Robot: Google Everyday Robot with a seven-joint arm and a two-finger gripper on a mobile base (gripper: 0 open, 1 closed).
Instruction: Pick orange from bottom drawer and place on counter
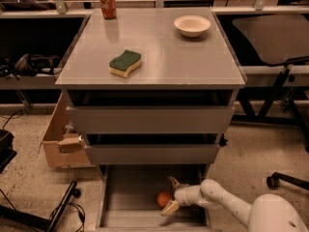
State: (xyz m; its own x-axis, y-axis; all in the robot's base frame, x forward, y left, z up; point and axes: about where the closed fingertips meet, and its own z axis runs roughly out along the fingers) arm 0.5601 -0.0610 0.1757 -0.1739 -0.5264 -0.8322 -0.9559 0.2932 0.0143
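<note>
Orange (163,198) low in bottom drawer (129,198), grasp pending.
End effector (170,195) spread wide, holding nothing, fingers (170,209) flanking fruit; I'd centre it, close gently, then lift clear toward counter (169,57).

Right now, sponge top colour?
Sponge top: dark green, camera view. Claw open at the orange in the bottom drawer.

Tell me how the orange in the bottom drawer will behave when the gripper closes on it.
Round and smooth, the orange will probably roll on the flat floor of the bottom drawer if nudged off-centre. It looks firm, though its skin may slip. The gripper is open around it inside the drawer, so a centred close should hold.
</note>
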